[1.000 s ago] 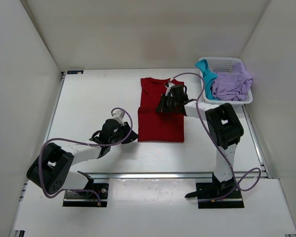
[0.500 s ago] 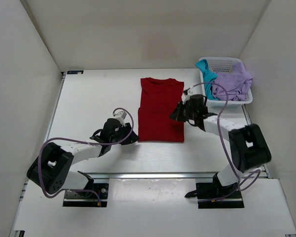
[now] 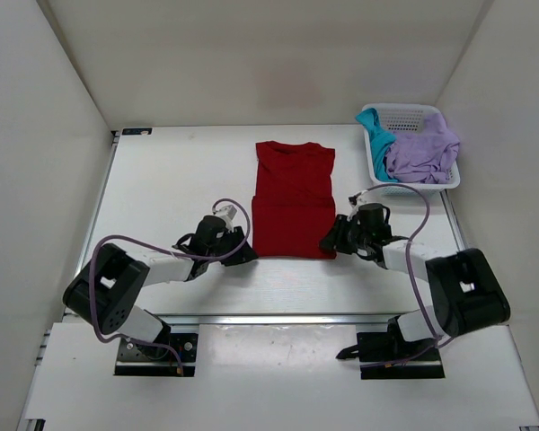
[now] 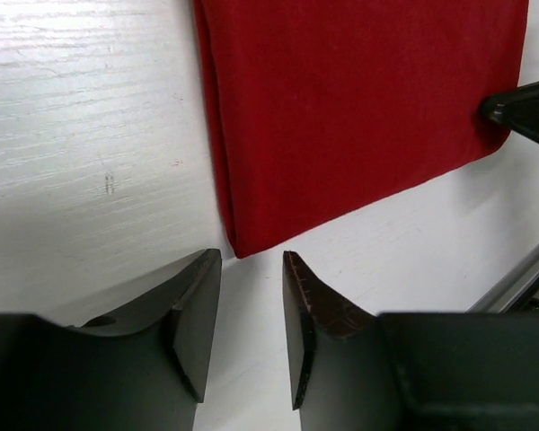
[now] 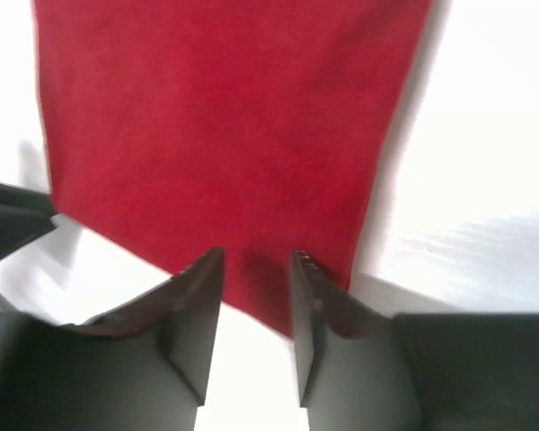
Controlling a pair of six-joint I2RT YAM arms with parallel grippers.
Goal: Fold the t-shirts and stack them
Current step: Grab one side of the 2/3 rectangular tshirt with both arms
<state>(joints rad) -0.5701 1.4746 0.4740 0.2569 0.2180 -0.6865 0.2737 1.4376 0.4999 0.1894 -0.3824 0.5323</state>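
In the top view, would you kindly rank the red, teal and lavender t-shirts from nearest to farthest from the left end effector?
1. Red t-shirt, beside left end effector
2. Teal t-shirt, basket left side
3. Lavender t-shirt, basket right side

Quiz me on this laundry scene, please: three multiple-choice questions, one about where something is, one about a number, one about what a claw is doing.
1. Where are the teal t-shirt and the lavender t-shirt?
A. On the floor
B. In the white basket
C. Draped over an arm

2. How many shirts lie spread on the table?
A. One
B. Two
C. Three

3. How do the left gripper's jaws stand?
A. Clamped on fabric
B. Apart, holding nothing
C. Out of sight

Answers:
1 B: both are heaped in the basket at the far right.
2 A: only the red t-shirt lies there.
3 B: its wrist view shows a gap between the jaws, with the shirt's corner just beyond it.
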